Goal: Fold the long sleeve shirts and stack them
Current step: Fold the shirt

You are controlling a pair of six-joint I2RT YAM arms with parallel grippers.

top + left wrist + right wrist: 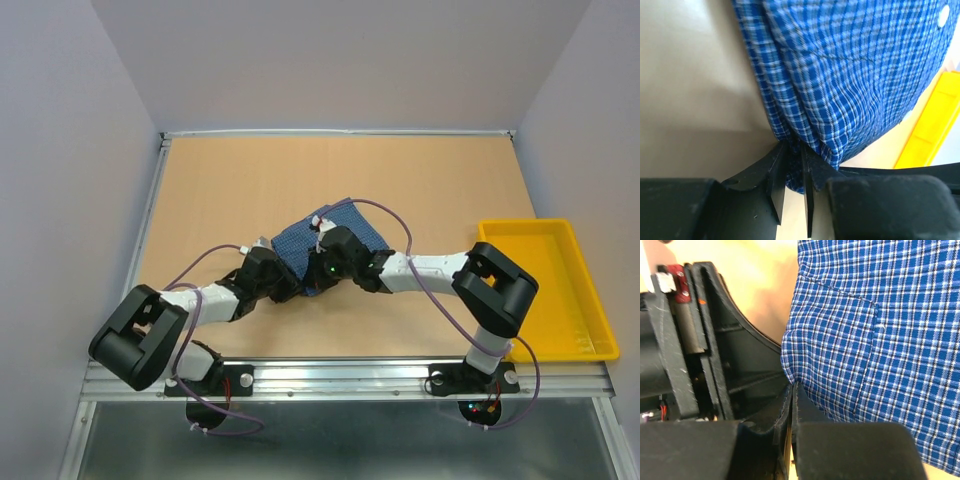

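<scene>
Cloth sits in the narrow gap of the left gripper [792,150]: its 2 black fingers [776,172] stand close together and pinch a hanging fold at the lower edge of the blue checked shirt [850,75]. Straight beyond those jaws the fabric rises in soft vertical pleats and fills the upper right of the left wrist view, with 1 small white button [943,16] at the far top corner. Left of the jaws lies bare tan table [695,90]. Far off to their right a strip of yellow tray [932,122] shows past the cloth.

The right gripper [792,390] has its jaws pressed together with no gap between them. The rounded edge of the shirt [890,340] meets their tips and spreads up and to the right of them, crossed by a stitched seam. Whether a thin bit of cloth is caught in the tips is hard to tell in so tight a view.

From above, the left arm [200,300] and right arm [430,268] reach in to the near corner of the shirt [345,225]. It lies as a small folded bundle mid-table [230,190], well apart from the tray [545,290] at the right edge
</scene>
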